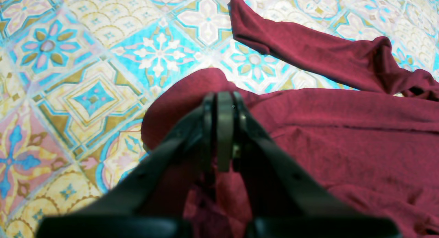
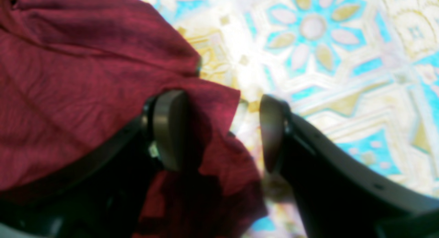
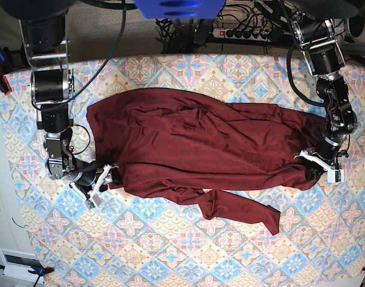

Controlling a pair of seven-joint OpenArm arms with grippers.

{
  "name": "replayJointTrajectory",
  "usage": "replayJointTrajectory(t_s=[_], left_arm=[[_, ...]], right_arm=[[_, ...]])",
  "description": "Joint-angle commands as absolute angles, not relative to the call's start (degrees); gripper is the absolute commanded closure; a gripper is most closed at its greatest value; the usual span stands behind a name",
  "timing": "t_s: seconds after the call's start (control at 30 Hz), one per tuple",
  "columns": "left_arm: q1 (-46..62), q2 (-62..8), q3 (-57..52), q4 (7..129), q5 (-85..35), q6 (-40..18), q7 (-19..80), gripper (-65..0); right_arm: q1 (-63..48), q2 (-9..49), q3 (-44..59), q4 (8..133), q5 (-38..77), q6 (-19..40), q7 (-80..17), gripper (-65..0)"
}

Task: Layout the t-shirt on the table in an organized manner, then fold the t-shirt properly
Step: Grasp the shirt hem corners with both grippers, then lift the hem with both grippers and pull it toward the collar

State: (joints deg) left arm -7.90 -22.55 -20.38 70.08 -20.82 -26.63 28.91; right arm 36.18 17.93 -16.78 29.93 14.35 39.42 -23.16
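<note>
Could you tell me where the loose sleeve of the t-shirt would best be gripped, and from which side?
Probably at the cuff end of the sleeve, approached from above over the bare table. That tip lies double-layered, with some folds, and clear of the t-shirt body, so pulling it should straighten the sleeve.

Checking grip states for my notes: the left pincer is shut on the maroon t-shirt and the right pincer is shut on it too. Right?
Not quite. The left pincer is shut on the t-shirt, but the right pincer stands open around an edge, as the right wrist view shows.
</note>
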Motion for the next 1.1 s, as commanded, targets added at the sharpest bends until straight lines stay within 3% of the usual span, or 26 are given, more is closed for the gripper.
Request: replayJointTrajectory(t_s=[0.0,0.13,0.37,0.73,1.07], left_arm=[[-9.0,-23.5,-20.6,70.9,-21.7,-26.8,27.4,0.0],[-9.0,-23.5,-20.6,70.9,-21.7,-26.8,27.4,0.0],[-9.0,-23.5,-20.6,70.9,-21.7,-26.8,27.4,0.0],[-9.0,-23.4,-20.6,70.8,-21.8,-26.8,27.4,0.0],[-6.1,-25.9,-21.1,72.3,-26.4,-26.8,27.2,0.0]], right_arm=[[37.8,18.3,-17.5,30.4,15.0,40.0,-22.4,-32.5],[37.6,18.3,-20.4,30.8,15.1,40.0,-22.6,-27.5],[35.6,18.5,-21.0,34.6,15.5,40.0,-25.4,0.0],[23.1,18.7,-6.9,63.4,15.5,40.0,-38.0,-0.3],[13.4,18.7,-2.6,75.8,15.6,40.0,-41.2,-0.3]])
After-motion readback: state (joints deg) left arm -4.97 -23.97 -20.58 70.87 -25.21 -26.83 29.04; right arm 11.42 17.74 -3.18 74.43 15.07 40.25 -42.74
